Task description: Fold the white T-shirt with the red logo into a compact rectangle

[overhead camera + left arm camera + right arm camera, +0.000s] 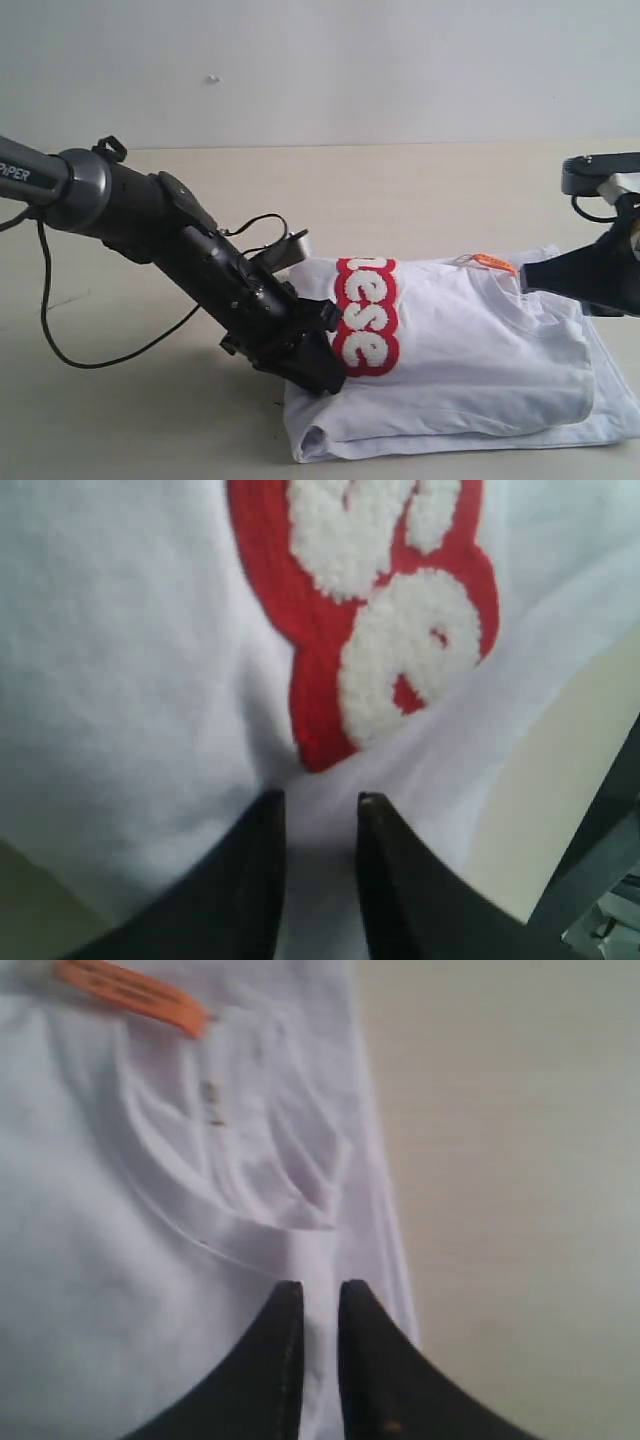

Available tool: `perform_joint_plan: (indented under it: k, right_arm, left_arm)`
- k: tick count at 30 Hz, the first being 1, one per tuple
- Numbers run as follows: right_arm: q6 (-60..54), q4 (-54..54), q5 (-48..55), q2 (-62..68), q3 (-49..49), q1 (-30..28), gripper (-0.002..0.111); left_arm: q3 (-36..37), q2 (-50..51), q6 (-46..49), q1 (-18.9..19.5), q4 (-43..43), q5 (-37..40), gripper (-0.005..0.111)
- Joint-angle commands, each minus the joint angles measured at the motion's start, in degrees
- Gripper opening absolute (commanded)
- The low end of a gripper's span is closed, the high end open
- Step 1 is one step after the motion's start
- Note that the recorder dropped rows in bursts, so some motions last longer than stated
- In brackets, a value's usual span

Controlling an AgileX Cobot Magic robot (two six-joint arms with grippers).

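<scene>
Bench point(400, 190): white T-shirt point(480, 350) lies part-folded, centre-right, long axis 9 to 3 o'clock, collar point(230, 1222) toward 3. Soft, light, limp; likely to sag and slip, so best taken at doubled edges. Red logo point(365, 315) runs 12 to 6 near the 9 o'clock end. Left pincer point(320, 800) part open over a fold there. Right pincer point(312, 1288) by the collar, nearly together, cloth in the slit; gripping or not, cannot tell. Orange tag point(492, 263) at 1 o'clock
</scene>
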Motion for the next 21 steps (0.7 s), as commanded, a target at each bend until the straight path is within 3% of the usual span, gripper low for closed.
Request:
perform_joint_plan:
  k: [1,9,21]
  right_arm:
    - [-13.89,12.51,-7.01,0.83,-0.4,-0.1,0.0]
    - [-13.88,12.59,-8.83,5.24,-0.4,-0.1,0.0]
    - [-13.88,12.59,-14.57,18.32,-0.4,-0.1,0.0]
  left_arm:
    - [0.51,0.52,-0.62,4.81,6.66,1.43,0.028]
    - [0.51,0.44,-0.62,10.12,7.44,2.93,0.028]
    - [0.51,0.4,-0.51,10.5,8.34,5.39,0.028]
